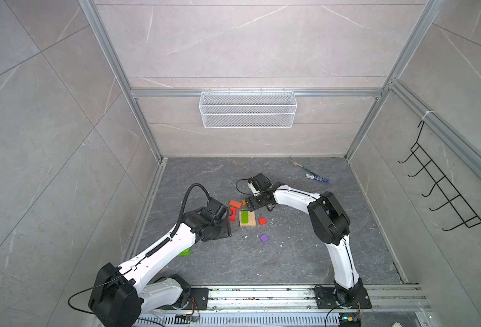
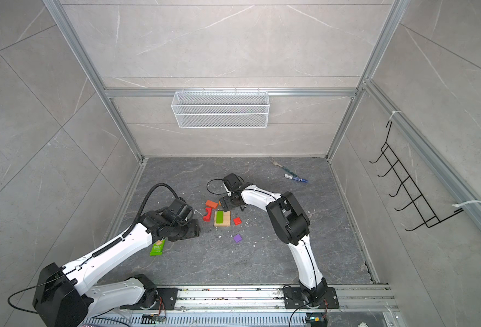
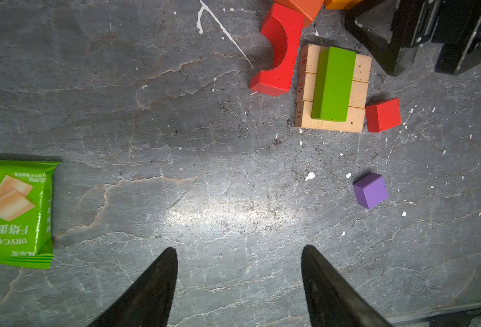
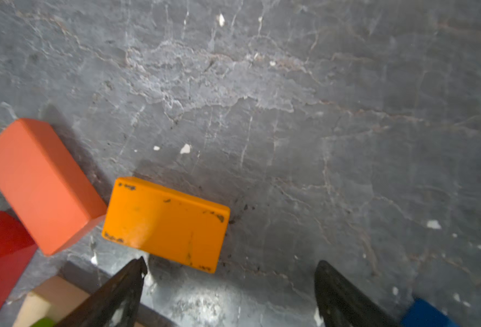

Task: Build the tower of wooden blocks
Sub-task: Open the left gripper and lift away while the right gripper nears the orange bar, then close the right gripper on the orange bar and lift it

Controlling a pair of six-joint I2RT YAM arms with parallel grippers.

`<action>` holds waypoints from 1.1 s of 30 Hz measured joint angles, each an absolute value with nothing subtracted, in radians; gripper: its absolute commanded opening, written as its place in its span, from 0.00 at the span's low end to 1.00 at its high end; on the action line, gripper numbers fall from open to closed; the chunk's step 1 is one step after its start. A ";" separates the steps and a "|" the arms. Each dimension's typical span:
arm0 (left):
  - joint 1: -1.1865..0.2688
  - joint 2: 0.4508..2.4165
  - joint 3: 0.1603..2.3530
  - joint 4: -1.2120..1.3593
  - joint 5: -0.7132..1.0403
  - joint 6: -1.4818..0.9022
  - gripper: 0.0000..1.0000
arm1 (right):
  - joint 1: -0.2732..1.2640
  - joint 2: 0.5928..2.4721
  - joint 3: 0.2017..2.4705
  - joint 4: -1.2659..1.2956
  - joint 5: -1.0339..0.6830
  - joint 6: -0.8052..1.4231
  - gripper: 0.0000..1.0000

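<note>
1. Nearest the robot's bases, the left gripper (image 3: 239, 250) hangs over bare tabletop (image 3: 205, 170), near-left of the tan base (image 3: 359, 92). Its jaws are moderately parted and hold nothing. Both top views hide its fingertips.
2. A green snack wrapper (image 2: 157, 247) lies well to the near-left of the base. A top view shows it partly under the left arm, while the left wrist view shows its "DRYCAKE" print.
3. The purple cube (image 1: 264, 238) sits apart from the base, near-right of it.
4. The red cube (image 1: 262, 221) sits at the base's right edge; I cannot tell whether it touches.
5. The tower so far is three tan bars side by side with a green bar (image 1: 244, 217) lying across them. Only the left wrist view shows the numbers 58, 29 and 31 on their ends.
6. The red arch (image 1: 232, 214) lies on its side just left of the base.
7. Beyond the base, to the far-left, lies the red-orange bar (image 1: 235, 203), with the orange bar (image 4: 165, 223) beside it. The top views show only a sliver of the orange bar; the right wrist view shows it whole and scuffed.
8. The right gripper (image 4: 232, 263) hovers low at the base's far edge, jaws wide and empty.
9. A blue cube (image 4: 426, 314) shows only in the right wrist view.
10. Far-right of the base lie a blue marker (image 1: 317, 178) and a fork (image 1: 297, 164).
</note>
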State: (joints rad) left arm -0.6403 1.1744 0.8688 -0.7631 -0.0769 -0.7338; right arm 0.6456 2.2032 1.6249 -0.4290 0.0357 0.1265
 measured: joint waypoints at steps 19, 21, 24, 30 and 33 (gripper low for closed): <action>-0.640 1.140 0.839 -0.765 -0.078 -0.742 0.72 | 0.646 2.346 1.853 -0.482 0.009 0.126 0.71; -0.640 1.137 0.839 -0.764 -0.078 -0.742 0.72 | 0.646 2.361 1.878 -0.496 0.003 0.123 0.61; -0.640 1.137 0.838 -0.764 -0.078 -0.743 0.72 | 0.646 2.378 1.908 -0.510 -0.005 0.118 0.39; -0.640 1.138 0.823 -0.762 -0.076 -0.748 0.71 | 0.646 2.390 1.930 -0.530 -0.005 0.113 0.19; -0.640 1.142 0.822 -0.757 -0.076 -0.751 0.71 | 0.646 2.390 1.930 -0.531 -0.004 0.113 0.11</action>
